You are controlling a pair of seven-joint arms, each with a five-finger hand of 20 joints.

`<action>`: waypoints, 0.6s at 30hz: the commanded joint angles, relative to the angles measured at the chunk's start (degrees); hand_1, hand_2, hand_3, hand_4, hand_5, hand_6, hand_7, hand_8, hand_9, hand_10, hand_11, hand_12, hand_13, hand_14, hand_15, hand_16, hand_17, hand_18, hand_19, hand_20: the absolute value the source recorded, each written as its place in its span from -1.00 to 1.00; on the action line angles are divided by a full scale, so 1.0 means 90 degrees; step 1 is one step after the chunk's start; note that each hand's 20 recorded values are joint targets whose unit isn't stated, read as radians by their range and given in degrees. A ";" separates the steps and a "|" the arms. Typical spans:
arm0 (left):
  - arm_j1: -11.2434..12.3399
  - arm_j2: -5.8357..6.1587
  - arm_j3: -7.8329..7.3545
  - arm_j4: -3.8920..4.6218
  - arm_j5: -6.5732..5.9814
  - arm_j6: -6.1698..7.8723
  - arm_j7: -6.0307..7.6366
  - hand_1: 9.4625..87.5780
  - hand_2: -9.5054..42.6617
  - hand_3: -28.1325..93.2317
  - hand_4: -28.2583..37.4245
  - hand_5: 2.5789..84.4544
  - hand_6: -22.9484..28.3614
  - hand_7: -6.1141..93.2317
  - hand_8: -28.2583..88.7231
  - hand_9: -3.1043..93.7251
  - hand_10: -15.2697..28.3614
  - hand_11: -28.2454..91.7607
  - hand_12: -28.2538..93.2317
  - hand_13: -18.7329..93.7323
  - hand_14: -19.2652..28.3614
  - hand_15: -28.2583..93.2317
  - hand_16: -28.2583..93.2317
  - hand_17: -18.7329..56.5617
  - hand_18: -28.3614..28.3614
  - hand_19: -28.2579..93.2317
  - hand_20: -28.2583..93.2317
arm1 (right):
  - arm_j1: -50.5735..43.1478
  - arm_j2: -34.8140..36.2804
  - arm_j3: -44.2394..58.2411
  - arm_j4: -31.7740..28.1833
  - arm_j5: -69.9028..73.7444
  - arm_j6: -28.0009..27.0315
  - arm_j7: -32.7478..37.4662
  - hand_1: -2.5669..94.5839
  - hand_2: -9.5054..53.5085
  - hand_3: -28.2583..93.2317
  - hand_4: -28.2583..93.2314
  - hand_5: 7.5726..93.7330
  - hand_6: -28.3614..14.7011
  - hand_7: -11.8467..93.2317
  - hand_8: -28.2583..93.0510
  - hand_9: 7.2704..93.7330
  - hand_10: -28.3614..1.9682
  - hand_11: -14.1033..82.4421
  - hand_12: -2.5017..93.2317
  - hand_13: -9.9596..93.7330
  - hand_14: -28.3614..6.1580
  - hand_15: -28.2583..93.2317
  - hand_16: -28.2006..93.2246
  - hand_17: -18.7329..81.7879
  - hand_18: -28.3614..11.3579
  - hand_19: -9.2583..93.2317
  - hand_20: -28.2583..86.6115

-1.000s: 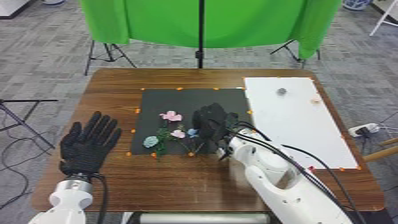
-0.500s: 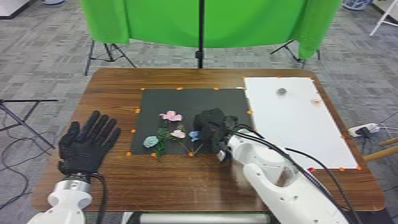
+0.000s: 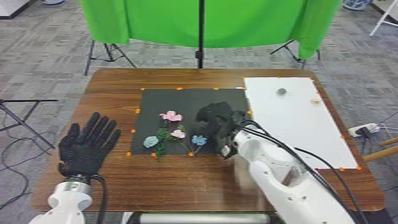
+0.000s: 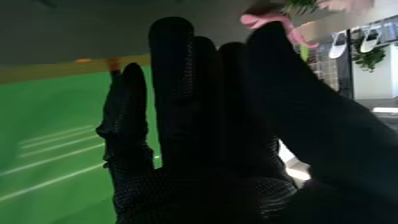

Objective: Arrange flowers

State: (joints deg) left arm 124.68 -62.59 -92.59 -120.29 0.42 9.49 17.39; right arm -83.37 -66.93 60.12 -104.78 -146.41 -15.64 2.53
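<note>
Its fingers straight and mostly close together, one standing apart, the black-gloved right robot hand lies nearest a small blue artificial flower, which sits just beside it, to its left and toward the robot. The flower's thin stem appears to run toward the robot, a line the grasp would likely need to cross. Farther left of the robot hand are a large pink flower, a small pale-pink flower and a pale blue-green flower, all on a black mat. The mat's near edge is close to the stems; open brown wooden surface lies beyond it, toward the robot. The left robot hand rests spread, farther off.
</note>
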 commanded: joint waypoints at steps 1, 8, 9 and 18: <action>0.0119 -0.0092 0.0045 -0.0020 -0.0023 -0.0010 0.0096 -0.52 -0.17 0.76 -1.00 0.04 0.29 -0.66 -0.67 -0.14 0.41 -0.21 -0.37 -0.19 0.49 0.00 -0.65 -0.72 0.47 0.01 -0.35 | -0.0117 0.0585 0.1077 -0.0371 0.0403 0.0246 0.0757 -0.02 -1.00 0.83 -1.00 0.11 0.26 -0.47 -0.76 0.17 -0.04 -0.43 -0.65 0.28 0.01 0.30 -0.22 -0.12 -0.64 0.73 0.16; 0.0248 -0.0128 0.0035 -0.0080 -0.0046 -0.0016 0.0235 -0.52 -0.18 0.76 -1.00 0.04 0.29 -0.66 -0.67 -0.14 0.41 -0.21 -0.37 -0.19 0.49 0.00 -0.65 -0.72 0.47 0.01 -0.35 | -0.0100 0.1532 0.2448 0.0149 0.0661 0.0875 0.1889 -0.12 -1.00 0.87 -1.00 -0.06 0.15 -0.49 -0.75 -0.10 -0.23 -0.48 -0.66 0.03 -0.17 0.12 -0.31 -0.18 -0.60 0.56 0.04; 0.0254 -0.0124 0.0029 -0.0081 -0.0053 -0.0028 0.0259 -0.52 -0.18 0.76 -1.00 0.04 0.29 -0.66 -0.67 -0.14 0.41 -0.21 -0.37 -0.19 0.49 0.00 -0.65 -0.72 0.47 0.01 -0.35 | -0.0077 0.1675 0.2563 0.0257 0.0643 0.0873 0.2003 -0.13 -1.00 0.87 -1.00 -0.08 0.14 -0.49 -0.75 -0.14 -0.23 -0.49 -0.66 -0.01 -0.21 0.09 -0.32 -0.19 -0.59 0.54 0.02; 0.0360 -0.0053 -0.0005 -0.0127 -0.0098 -0.0030 0.0389 -0.52 -0.18 0.76 -1.00 0.05 0.29 -0.66 -0.67 -0.14 0.41 -0.21 -0.37 -0.18 0.49 0.00 -0.65 -0.72 0.47 0.01 -0.35 | 0.0642 0.1948 0.2759 0.1691 0.0757 -0.0083 0.2009 -0.13 -1.00 0.87 -1.00 -0.26 0.17 -0.48 -0.75 -0.39 -0.04 -0.53 -0.71 -0.20 -0.26 -0.14 -0.31 -0.29 -0.55 0.38 -0.10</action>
State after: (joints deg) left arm 126.46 -63.15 -92.60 -121.24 0.23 9.42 20.33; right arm -83.16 -51.57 84.23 -97.25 -139.29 -9.56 21.94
